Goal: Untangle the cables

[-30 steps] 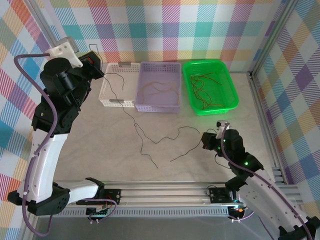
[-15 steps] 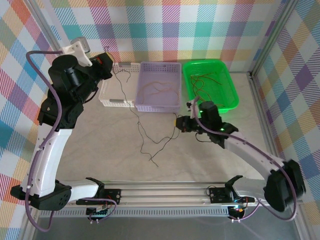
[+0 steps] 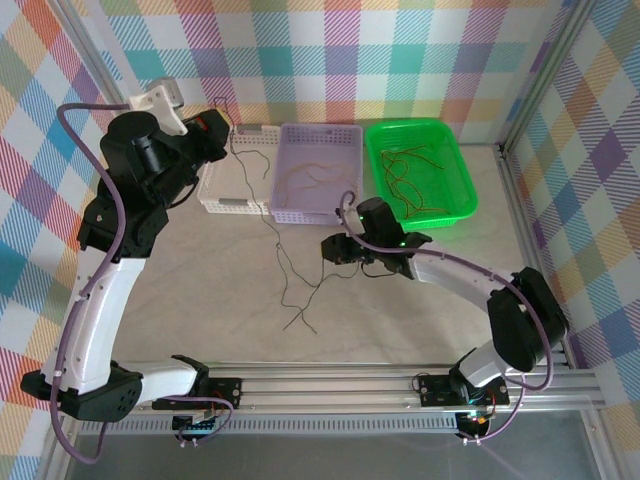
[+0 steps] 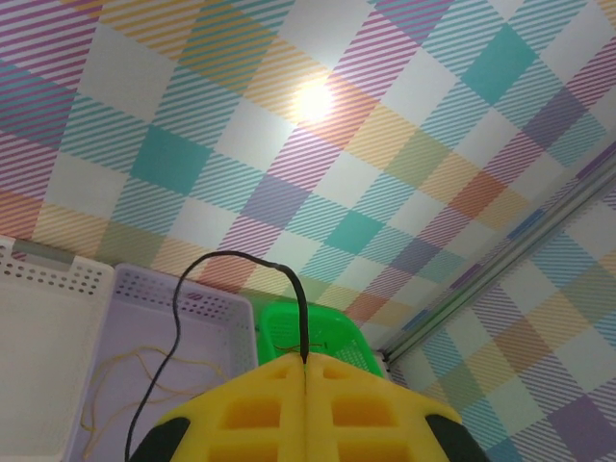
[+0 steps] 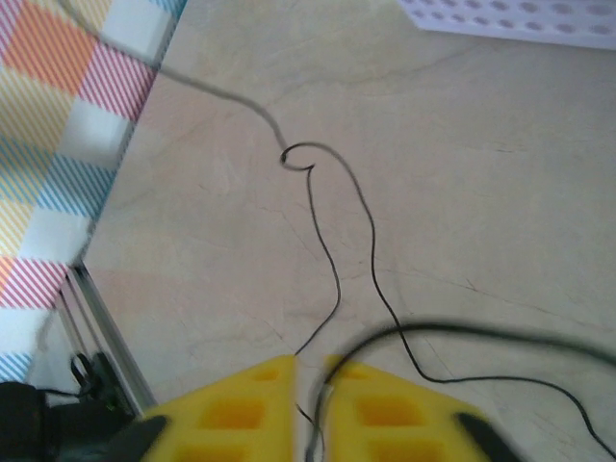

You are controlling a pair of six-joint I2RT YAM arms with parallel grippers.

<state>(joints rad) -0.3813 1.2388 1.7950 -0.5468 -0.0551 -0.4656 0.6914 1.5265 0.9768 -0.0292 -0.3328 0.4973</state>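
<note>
My left arm stands tall, elbow bent, wrist reaching toward the back wall above the far left corner of the white basket (image 3: 215,195). The left gripper (image 4: 304,364) has its yellow fingers (image 4: 241,414) pressed together, clamped on the black cable (image 4: 231,253), which arches up out of the tips and drops away. From there the cable hangs past the white basket's front and trails over the table (image 3: 200,290). Its long axis runs from far left toward the near middle, where it doubles back in loose bends.

My right arm lies low, stretched leftward across the table. The right gripper (image 3: 328,247) hovers just in front of the purple basket (image 3: 315,215). Its jaws stand a narrow slit apart with a strand of the cable in the gap.

More thin cables lie coiled in the purple basket and the green basket (image 3: 420,125).
</note>
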